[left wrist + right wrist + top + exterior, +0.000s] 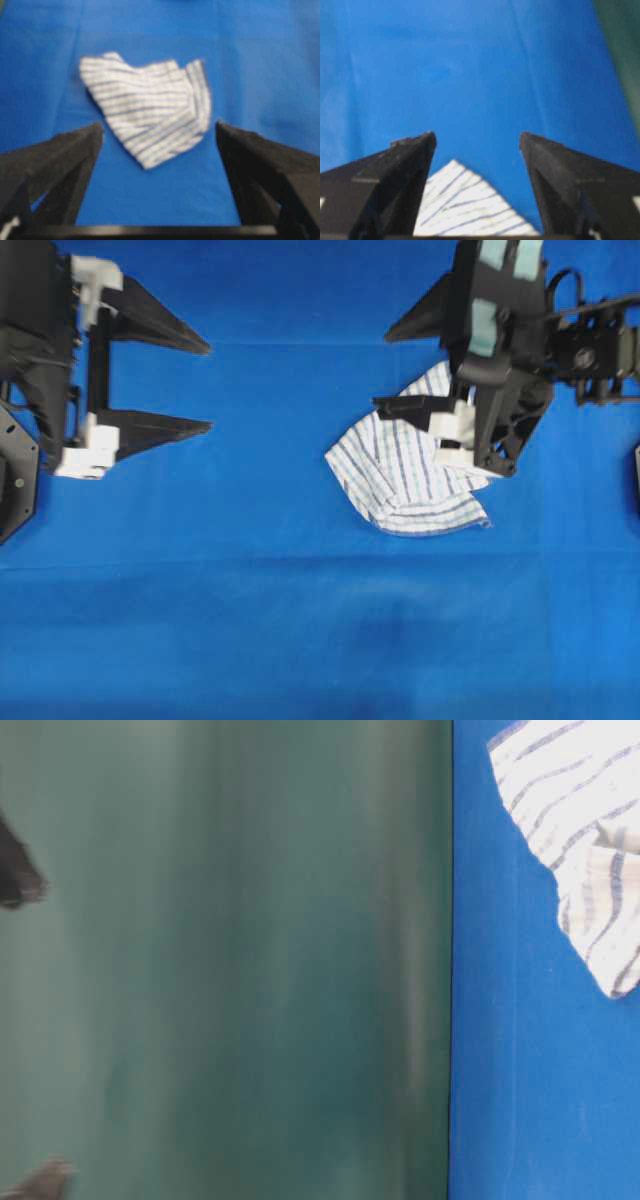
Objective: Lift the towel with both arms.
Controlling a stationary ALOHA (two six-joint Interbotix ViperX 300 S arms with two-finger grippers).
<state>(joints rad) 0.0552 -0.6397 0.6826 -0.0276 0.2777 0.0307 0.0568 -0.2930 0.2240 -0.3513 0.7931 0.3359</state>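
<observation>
overhead exterior view showed the towel (405,472) lying crumpled on the blue table cloth (250,570), with the right gripper (398,370) spread wide over it and the left gripper (205,385) spread wide well apart, so opposite edges were best pinched together before lifting.

Towel (405,475) partly hidden beneath right gripper (392,370), overhead view.
</observation>
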